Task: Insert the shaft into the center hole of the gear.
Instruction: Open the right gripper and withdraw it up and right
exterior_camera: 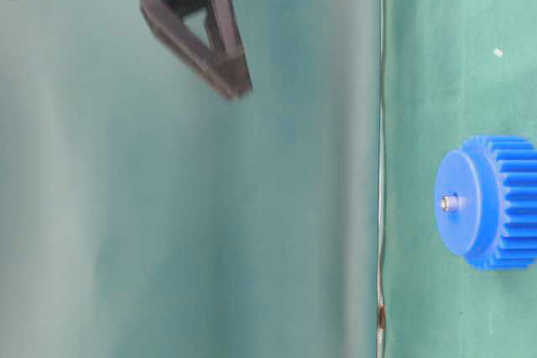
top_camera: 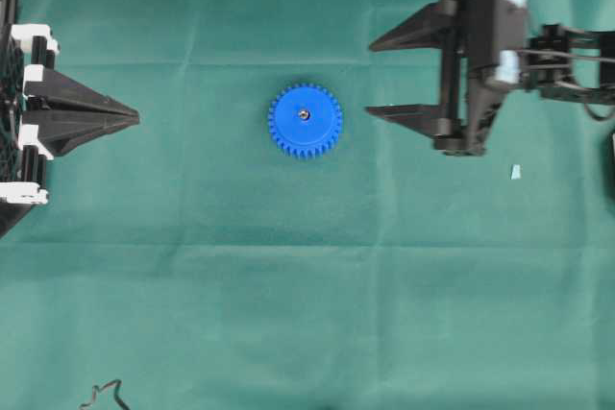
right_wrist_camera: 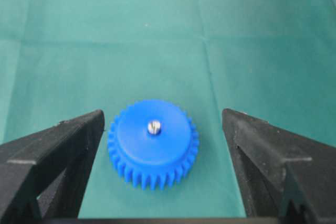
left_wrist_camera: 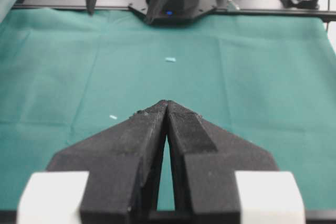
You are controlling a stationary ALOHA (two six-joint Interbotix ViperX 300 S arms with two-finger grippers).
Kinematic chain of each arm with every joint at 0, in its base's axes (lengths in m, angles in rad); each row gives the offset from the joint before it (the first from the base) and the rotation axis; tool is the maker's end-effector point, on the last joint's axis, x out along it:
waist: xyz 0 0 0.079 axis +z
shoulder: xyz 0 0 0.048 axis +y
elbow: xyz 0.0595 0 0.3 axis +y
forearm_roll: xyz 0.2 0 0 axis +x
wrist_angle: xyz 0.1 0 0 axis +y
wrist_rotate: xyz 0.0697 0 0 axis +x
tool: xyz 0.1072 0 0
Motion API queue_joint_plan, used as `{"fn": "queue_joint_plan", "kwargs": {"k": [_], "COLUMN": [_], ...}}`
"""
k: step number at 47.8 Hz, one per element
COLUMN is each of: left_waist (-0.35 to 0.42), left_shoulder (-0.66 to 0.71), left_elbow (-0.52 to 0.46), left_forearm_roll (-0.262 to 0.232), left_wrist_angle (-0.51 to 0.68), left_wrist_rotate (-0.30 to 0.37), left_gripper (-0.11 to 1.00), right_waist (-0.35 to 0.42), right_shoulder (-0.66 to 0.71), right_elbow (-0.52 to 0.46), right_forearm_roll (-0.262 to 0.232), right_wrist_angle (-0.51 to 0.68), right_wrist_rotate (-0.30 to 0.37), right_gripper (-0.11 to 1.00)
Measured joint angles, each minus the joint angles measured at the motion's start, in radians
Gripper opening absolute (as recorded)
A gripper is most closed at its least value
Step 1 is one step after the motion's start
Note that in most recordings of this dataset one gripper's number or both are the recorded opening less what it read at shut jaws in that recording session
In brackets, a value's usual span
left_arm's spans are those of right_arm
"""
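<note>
- At the left edge of the overhead view, the left gripper lies with its two fingers pressed together into one point, clenched on nothing; its own wrist camera shows the pads meeting at the tips with green cloth beyond them.
- Ahead of that gripper in the left wrist view, a small pale scrap lies on the cloth, and a second pale fleck sits nearer, to the left.
- At the middle of the cloth sits the gear, flat on its toothed side, well apart from both grippers.
- The shaft stands upright in the center hole of the gear; the right wrist view shows its silver top poking just above the raised blue face, and the table-level view shows the pin protruding from that face.
- To the right of the gear, the right gripper is released, its fingers spread wide and holding nothing, lifted off the cloth as the table-level view shows.
- Through the right wrist camera the gear lies between the two spread fingers, touching neither.
- Farther right, another pale scrap lies on the cloth below the right arm.
</note>
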Motion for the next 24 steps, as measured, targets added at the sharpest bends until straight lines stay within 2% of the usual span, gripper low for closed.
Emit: {"fn": "queue_joint_plan", "kwargs": {"k": [11,24], "left_waist": [0.000,0.000], "left_shoulder": [0.000,0.000], "left_elbow": [0.000,0.000], "left_forearm_roll": [-0.002,0.000], "left_wrist_angle": [0.008,0.008], "left_wrist_rotate": [0.000,0.000], "left_gripper": [0.00,0.00], "right_waist": [0.002,0.000], "right_shoulder": [-0.123,-0.140], "right_elbow": [0.092,0.115], "right_forearm_roll": [0.011,0.015], "right_wrist_angle": [-0.011,-0.031], "right_wrist_rotate": [0.000,0.005], "right_gripper": [0.91,0.91]}}
